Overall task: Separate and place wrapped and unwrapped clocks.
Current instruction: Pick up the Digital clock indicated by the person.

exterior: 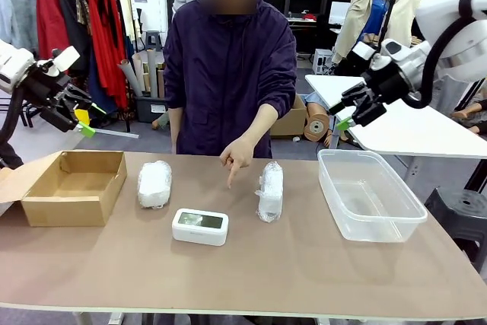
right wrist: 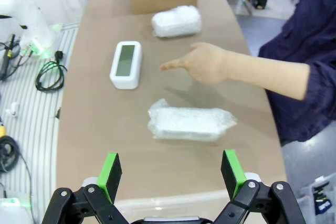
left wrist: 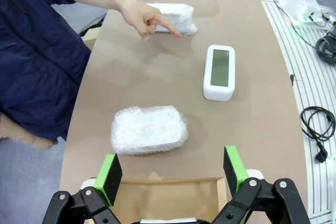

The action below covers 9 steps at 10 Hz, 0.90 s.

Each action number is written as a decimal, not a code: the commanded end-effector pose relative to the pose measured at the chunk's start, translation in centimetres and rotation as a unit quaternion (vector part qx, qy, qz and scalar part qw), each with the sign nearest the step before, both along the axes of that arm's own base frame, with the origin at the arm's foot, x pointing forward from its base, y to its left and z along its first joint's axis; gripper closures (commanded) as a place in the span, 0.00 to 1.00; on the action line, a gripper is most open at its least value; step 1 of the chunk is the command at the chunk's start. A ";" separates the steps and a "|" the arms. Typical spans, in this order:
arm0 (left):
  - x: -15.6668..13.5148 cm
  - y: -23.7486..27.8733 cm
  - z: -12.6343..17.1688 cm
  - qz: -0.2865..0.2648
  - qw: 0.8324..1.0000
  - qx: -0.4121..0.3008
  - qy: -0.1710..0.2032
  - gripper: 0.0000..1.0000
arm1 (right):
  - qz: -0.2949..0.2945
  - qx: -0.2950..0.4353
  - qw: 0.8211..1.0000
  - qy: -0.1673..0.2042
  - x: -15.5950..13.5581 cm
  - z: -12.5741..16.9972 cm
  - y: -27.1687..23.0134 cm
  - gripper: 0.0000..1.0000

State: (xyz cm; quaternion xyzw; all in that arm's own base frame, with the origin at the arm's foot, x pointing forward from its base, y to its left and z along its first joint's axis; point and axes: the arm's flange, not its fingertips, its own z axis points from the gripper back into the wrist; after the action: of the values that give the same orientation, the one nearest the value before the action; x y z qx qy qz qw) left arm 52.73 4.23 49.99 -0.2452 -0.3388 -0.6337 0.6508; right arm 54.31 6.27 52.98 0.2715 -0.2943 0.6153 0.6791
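The brown tabletop [exterior: 304, 279] has three clocks on it, and they lie well apart from each other. One wrapped clock [exterior: 154, 183] is a white lumpy bundle. It lies near the open cardboard box [exterior: 46, 207], which sits at the left end of the tabletop. The other wrapped clock [exterior: 270, 190] is a longer bundle in see-through wrap. It lies to the right of the middle, between the person's hand [exterior: 240, 156] and the clear tub [exterior: 396, 222] at the right end. The bare clock [exterior: 200, 226] is small and white with a grey-green screen facing up. It lies flat in the middle, closer to the robot's side than the two bundles. The person stands at the far side in a dark purple jacket and points one finger down at the tabletop, just beside the longer bundle. I cannot tell if the finger touches anything. The left end effector [exterior: 85, 123] hangs in the air above the left end, over the cardboard box, with its green pads spread wide and nothing between them. The right end effector [exterior: 340, 116] hangs high over the far right side, above the tub, and its pads are spread wide too, with nothing between them.
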 end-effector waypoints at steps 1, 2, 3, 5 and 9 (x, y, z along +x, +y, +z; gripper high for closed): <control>-0.5 0.0 0.1 -0.001 1.000 0.001 0.000 0.00 | 0.012 -0.034 0.998 0.042 -0.6 2.0 3.8 0.00; -0.5 0.0 0.1 -0.001 1.000 0.001 0.000 0.00 | 0.021 -0.055 0.997 0.053 -0.5 2.3 6.5 0.00; -0.5 0.0 0.1 -0.001 1.000 0.001 0.000 0.00 | 0.011 -0.077 0.995 0.067 -0.4 2.7 10.1 0.00; -0.5 0.0 0.1 -0.001 1.000 0.001 0.000 0.00 | 0.029 -0.129 0.988 0.080 -0.7 3.1 16.6 0.00; -0.5 0.0 0.1 -0.001 1.000 0.001 0.000 0.00 | 0.000 -0.221 0.975 0.031 -1.6 2.1 27.2 0.00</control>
State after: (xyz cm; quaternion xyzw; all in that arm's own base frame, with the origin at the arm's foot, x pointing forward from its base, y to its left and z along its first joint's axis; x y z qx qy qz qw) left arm 52.71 4.20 49.97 -0.2454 -0.3385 -0.6337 0.6508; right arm 51.68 32.25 55.31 0.1745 -0.1327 0.6661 0.7130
